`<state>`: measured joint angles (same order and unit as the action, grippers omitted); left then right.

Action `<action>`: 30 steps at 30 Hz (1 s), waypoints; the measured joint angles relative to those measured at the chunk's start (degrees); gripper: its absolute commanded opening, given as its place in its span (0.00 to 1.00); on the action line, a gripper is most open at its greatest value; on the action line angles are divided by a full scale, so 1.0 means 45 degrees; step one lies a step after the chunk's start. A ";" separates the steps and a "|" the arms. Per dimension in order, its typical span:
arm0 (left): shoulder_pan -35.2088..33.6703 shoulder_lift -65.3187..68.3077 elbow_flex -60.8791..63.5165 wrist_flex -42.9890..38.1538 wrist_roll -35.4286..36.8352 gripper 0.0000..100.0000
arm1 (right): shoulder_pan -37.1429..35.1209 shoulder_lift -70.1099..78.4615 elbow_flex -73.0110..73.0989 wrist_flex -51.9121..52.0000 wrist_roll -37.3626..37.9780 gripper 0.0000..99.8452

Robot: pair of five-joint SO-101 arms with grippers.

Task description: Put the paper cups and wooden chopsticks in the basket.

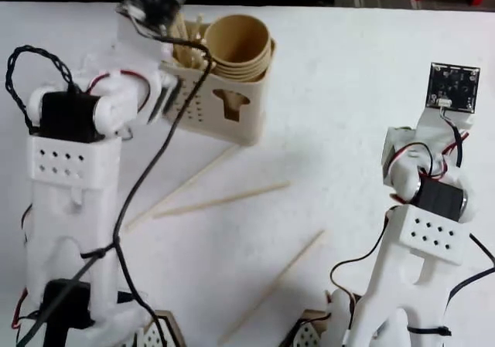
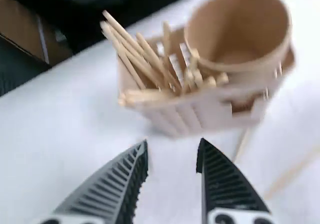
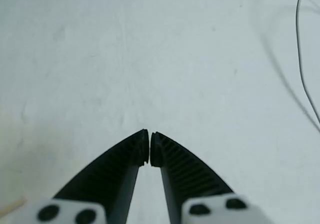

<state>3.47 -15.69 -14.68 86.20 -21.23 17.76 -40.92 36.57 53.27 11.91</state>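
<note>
Holding left fingers point(image 2: 120, 184) open by the basket point(image 1: 203, 109), I have loose chopsticks point(image 1: 220, 199) slanting behind them toward the surface's point(image 1: 348, 69) near edge; right fingers point(image 3: 125, 164) closed

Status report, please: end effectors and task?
Left end effector open, empty, near basket. Right end effector shut, empty. Cups in basket; three chopsticks loose on table.

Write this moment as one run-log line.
left gripper open, near basket | right gripper shut, over table | cups in basket with chopsticks | loose chopsticks on table
</note>
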 measured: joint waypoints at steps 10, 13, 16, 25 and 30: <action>0.0000 0.1602 -0.0020 0.3321 -0.1817 0.22 | 0.0000 0.0000 0.0000 -0.0117 0.0000 0.02; 0.0000 0.1719 0.0508 0.3321 -0.1954 0.23 | 0.0000 0.0000 0.0000 -0.0117 0.0000 0.02; 0.0000 0.1719 0.1504 0.3145 -0.2090 0.23 | 0.0000 0.0000 0.0000 -0.0117 0.0000 0.02; 0.0274 0.1035 0.6896 0.0430 -0.3770 0.27 | 0.0000 0.0000 0.0000 -0.0117 0.0000 0.02; 0.0684 0.1035 1.0022 -0.2364 -0.3849 0.30 | 0.0000 0.0000 0.0000 -0.0117 0.0000 0.02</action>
<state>6.55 -11.03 30.42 75.56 -38.55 17.76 -40.92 36.57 52.75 11.91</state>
